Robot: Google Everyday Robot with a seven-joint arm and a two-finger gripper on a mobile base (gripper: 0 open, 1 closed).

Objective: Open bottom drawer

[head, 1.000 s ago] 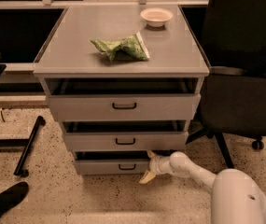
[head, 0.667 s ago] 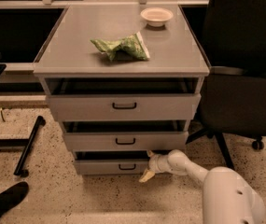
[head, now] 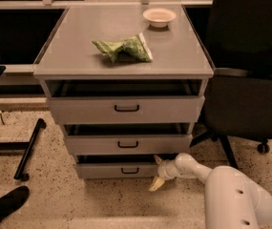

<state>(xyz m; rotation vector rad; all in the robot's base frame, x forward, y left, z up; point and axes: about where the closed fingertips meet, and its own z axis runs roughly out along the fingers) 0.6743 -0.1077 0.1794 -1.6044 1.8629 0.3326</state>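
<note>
The bottom drawer [head: 119, 170] is the lowest, slimmest grey front of the cabinet, with a small black bar handle [head: 130, 170]. It stands pulled out a little, with a dark gap above its front. My gripper [head: 157, 172] is at the drawer's right end, just right of the handle. One finger [head: 158, 160] points up at the drawer's top right corner, the other [head: 156, 184] points down toward the floor, so it is open and holds nothing. My white arm [head: 231, 194] reaches in from the lower right.
The middle drawer [head: 128, 144] and top drawer [head: 126, 109] also stand slightly out. A green bag [head: 123, 48] and a white bowl [head: 159, 16] lie on the cabinet top. A black office chair [head: 250, 80] stands close at right. A shoe [head: 4, 204] and a black stand leg [head: 28, 149] are at left.
The arm's near end has shifted slightly left in view; the gripper stays at the bottom drawer's right end. The drawers have not visibly moved.
</note>
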